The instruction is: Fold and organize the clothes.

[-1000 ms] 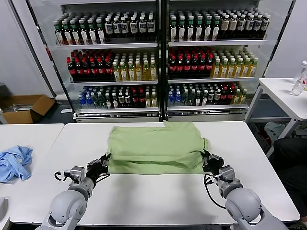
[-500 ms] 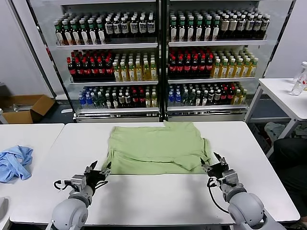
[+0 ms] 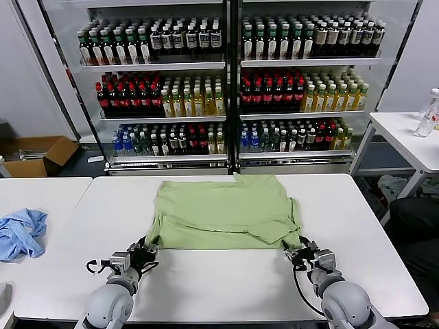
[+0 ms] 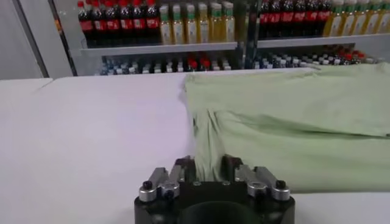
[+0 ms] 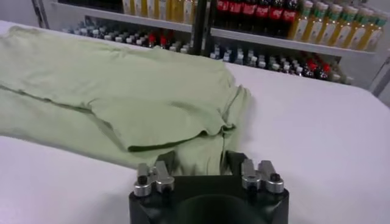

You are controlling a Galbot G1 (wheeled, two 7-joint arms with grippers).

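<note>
The light green shirt [image 3: 223, 212] lies flat on the white table [image 3: 219, 284], folded, with its near edge towards me. My left gripper [image 3: 145, 248] is at the shirt's near left corner and is closing on a bunch of the fabric, which shows between its fingers in the left wrist view [image 4: 207, 167]. My right gripper [image 3: 296, 252] is at the near right corner, closing on the fabric there [image 5: 198, 159]. Both corners are drawn out a little towards the grippers. The shirt fills much of both wrist views [image 4: 292, 115] [image 5: 122, 91].
A blue cloth [image 3: 20, 232] lies on the table to the left. Glass-fronted coolers full of bottles [image 3: 226, 82] stand behind the table. A second white table with a bottle [image 3: 426, 120] is at the far right. A cardboard box [image 3: 38, 152] sits on the floor at the left.
A second ago both grippers were at the shirt's thick near fold. They then stood open and clear of the shirt. Now they are closing on its near corners, and the shirt lies flatter.
</note>
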